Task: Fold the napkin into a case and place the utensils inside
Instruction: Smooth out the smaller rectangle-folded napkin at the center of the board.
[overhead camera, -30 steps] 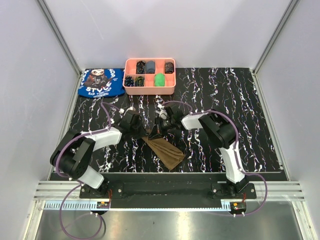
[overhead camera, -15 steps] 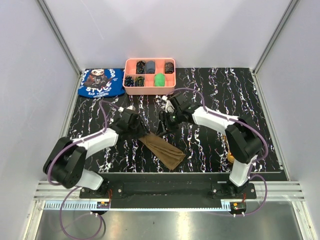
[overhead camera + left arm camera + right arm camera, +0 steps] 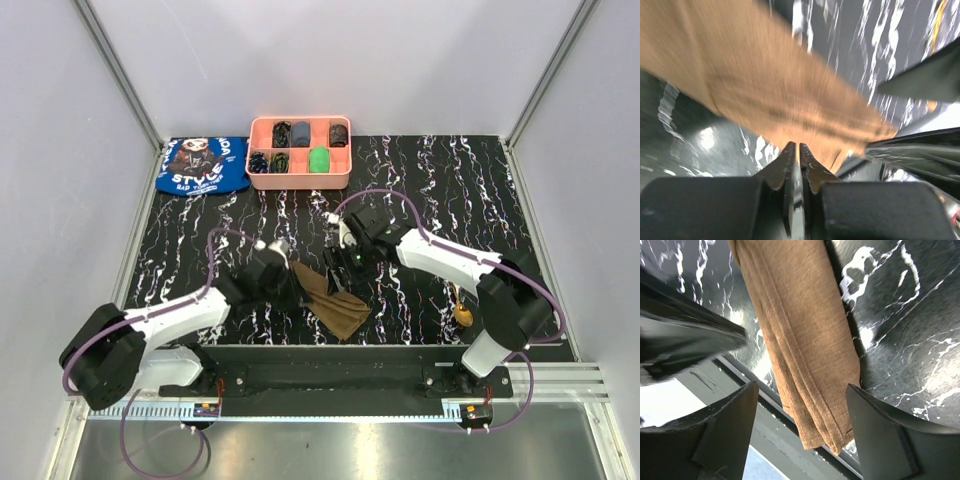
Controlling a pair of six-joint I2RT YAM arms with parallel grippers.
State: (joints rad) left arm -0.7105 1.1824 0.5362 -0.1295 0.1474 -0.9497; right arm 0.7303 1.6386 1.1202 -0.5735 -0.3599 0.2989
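The napkin (image 3: 335, 300) is lying as a folded strip near the front edge of the marbled table (image 3: 500, 200). I'm holding the left gripper (image 3: 796, 146) at its edge, jaws nearly together, unable to tell whether cloth is pinched; the right gripper (image 3: 801, 390) is hovering over it wide open, empty.

Bright, even top light; the left wrist view smears the napkin (image 3: 765, 90) with motion blur, glare dotting the tabletop (image 3: 705, 140).
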